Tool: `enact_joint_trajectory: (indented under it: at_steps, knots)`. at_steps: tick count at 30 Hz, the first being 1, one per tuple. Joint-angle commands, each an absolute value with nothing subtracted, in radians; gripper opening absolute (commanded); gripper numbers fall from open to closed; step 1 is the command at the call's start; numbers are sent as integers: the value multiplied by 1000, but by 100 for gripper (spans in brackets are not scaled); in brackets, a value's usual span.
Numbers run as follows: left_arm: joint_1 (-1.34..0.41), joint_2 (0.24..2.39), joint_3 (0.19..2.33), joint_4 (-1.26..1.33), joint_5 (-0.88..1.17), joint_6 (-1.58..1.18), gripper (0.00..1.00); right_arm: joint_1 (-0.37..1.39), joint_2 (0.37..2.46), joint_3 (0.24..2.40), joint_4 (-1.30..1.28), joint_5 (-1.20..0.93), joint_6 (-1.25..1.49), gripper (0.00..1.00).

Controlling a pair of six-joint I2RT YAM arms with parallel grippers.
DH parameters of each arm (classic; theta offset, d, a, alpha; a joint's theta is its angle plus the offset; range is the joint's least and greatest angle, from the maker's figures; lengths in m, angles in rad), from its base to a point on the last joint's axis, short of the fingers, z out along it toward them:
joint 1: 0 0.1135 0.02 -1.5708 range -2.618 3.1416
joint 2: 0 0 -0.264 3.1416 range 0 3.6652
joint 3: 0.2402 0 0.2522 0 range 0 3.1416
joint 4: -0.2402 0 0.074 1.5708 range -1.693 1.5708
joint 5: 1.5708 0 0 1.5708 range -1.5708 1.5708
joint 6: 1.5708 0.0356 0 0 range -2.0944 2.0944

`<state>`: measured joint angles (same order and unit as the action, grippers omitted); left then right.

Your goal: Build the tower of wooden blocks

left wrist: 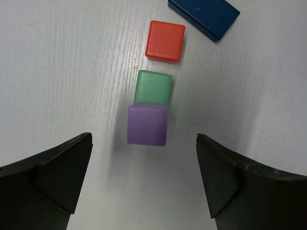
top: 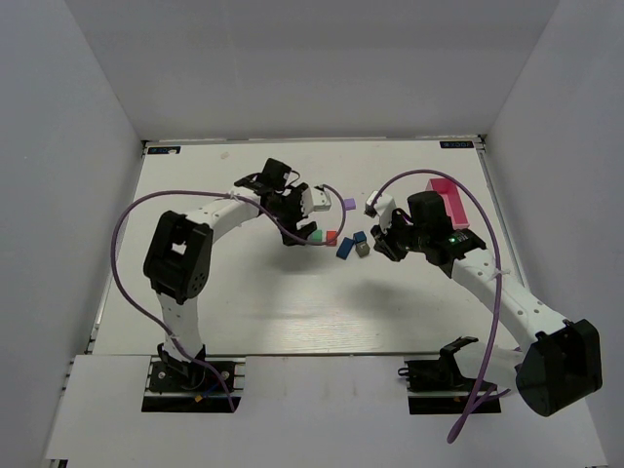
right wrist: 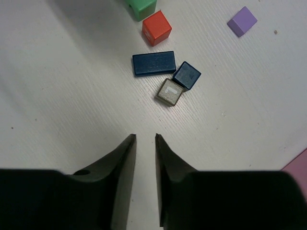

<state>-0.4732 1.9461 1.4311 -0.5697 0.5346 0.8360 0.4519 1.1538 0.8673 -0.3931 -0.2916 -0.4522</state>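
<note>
The wood blocks lie on the white table [top: 244, 292], two of them stacked. A green cube [top: 314, 235], a red cube [top: 331, 237], a blue brick [top: 344, 249], a blue cube [top: 360, 237] and a grey cube [top: 363, 250] form a loose cluster. A lilac cube [top: 349, 205] sits apart, farther back. My left gripper [top: 304, 222] hovers over the green cube [left wrist: 152, 87], open wide and empty [left wrist: 144, 136]. There a blurred lilac cube [left wrist: 147, 124] shows between the fingers, next to the green one. My right gripper [right wrist: 145, 136] is slightly open and empty, short of the grey cube [right wrist: 169, 92].
A pink box [top: 448, 200] stands at the back right, behind my right wrist. The purple cables loop over both arms. The table's far edge meets white walls.
</note>
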Motion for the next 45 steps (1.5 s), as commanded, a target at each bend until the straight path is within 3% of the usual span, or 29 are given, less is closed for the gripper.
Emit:
enact_joint_trajectory:
  at_steps: [1, 4, 8, 14, 19, 24, 30, 45]
  knots:
    - [-468, 1819, 1387, -500, 489, 793, 99, 449, 1160, 867, -383, -304, -454, 32]
    - [-457, 1761, 1361, -491, 466, 773, 99, 449, 1161, 870, -385, -299, -454, 48]
    - [-457, 1652, 1299, -442, 414, 686, 99, 449, 1161, 868, -376, -293, -451, 58]
    - [-466, 1369, 1109, -190, 270, 292, 99, 453, 1199, 882, -358, -272, -417, 60]
    - [-457, 1195, 1048, -259, 196, -56, 99, 454, 1307, 958, -364, -241, -373, 60]
    - [-457, 1075, 928, -318, 138, -142, 99, 456, 1482, 1106, -379, -201, -345, 61]
    - [-468, 999, 890, -379, 92, -163, 99, 456, 1702, 1316, -396, -112, -310, 72]
    - [-459, 891, 867, -377, 67, -225, 99, 454, 2100, 1710, -439, -40, -160, 62]
